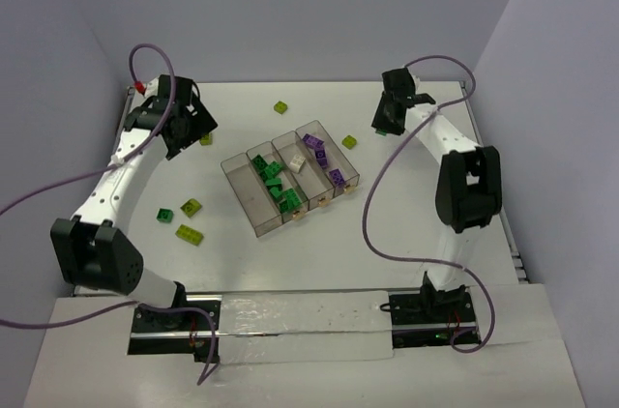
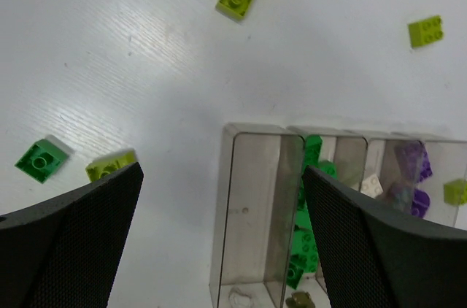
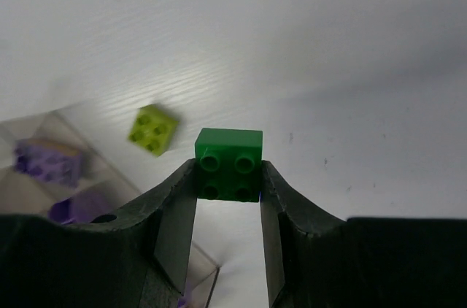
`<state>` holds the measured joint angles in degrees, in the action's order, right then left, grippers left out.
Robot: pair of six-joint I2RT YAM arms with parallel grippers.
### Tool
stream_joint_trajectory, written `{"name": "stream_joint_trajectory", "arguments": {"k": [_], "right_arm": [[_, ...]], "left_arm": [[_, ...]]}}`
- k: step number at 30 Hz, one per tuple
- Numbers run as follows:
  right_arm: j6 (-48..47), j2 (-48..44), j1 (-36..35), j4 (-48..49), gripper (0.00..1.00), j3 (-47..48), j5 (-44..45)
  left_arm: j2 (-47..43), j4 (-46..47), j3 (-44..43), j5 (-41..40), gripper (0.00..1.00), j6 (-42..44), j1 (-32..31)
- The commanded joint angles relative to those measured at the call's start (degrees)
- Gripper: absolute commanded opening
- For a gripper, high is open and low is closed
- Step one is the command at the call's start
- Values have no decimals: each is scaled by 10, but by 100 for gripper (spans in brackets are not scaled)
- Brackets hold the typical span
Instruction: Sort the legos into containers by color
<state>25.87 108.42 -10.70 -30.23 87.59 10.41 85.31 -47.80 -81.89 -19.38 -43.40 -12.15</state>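
Right tool (image 3: 228,176) is pinching a dark green brick (image 3: 228,158) between both fingers, studs facing the wrist camera. The brick clears the worktop (image 3: 350,67). In the top view this tool is at the far right, to the right of the tray (image 1: 247,197) and apart from it. A yellow-green brick (image 3: 153,128) lies flat on the worktop between the tray's far right corner and the right tool, just beside the tray.

Left tool (image 2: 222,171) is spread wide, with nothing between its fingers (image 2: 80,242). The top view puts it at the far left of the worktop, apart from the tray.

The tray sits mid-worktop, angled, with four compartments in a row. The second compartment from the left holds the green bricks (image 1: 278,186). The third holds a white brick (image 1: 297,164). The rightmost holds the purple bricks (image 1: 324,159).

Loose legos on the worktop:
- A far yellow-green piece (image 1: 280,107) lies beyond the tray.
- Two near yellow-green pieces (image 1: 191,206) lie left of the tray, close together.
- A loose green piece (image 1: 164,215) lies just left of those two.
- A half-hidden yellow-green piece (image 1: 206,138) lies at the edge of the left tool.
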Motion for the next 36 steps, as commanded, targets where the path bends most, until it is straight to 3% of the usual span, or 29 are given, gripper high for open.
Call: {"name": "stream_joint_trajectory", "arguments": {"k": [1,11,18,26,29,34,36], "right_arm": [[-5,-101,-68,58,28,-46,-7],[8,-103,-295,60,29,-31,-5],[1,-46,-358,50,29,-7,-3],[4,-4,-378,50,31,-4,-9],[6,10,-379,47,40,3,-7],[1,17,-381,36,74,17,2],[-1,14,-382,31,82,23,6]], "left_arm": [[47,8,-55,22,99,32,41],[227,-8,-176,34,96,75,78],[333,-23,-294,77,96,58,105],[435,-35,-389,137,95,40,120],[464,-21,-401,148,95,34,120],[502,-10,-428,164,94,28,120],[519,-9,-441,168,94,22,120]]}}
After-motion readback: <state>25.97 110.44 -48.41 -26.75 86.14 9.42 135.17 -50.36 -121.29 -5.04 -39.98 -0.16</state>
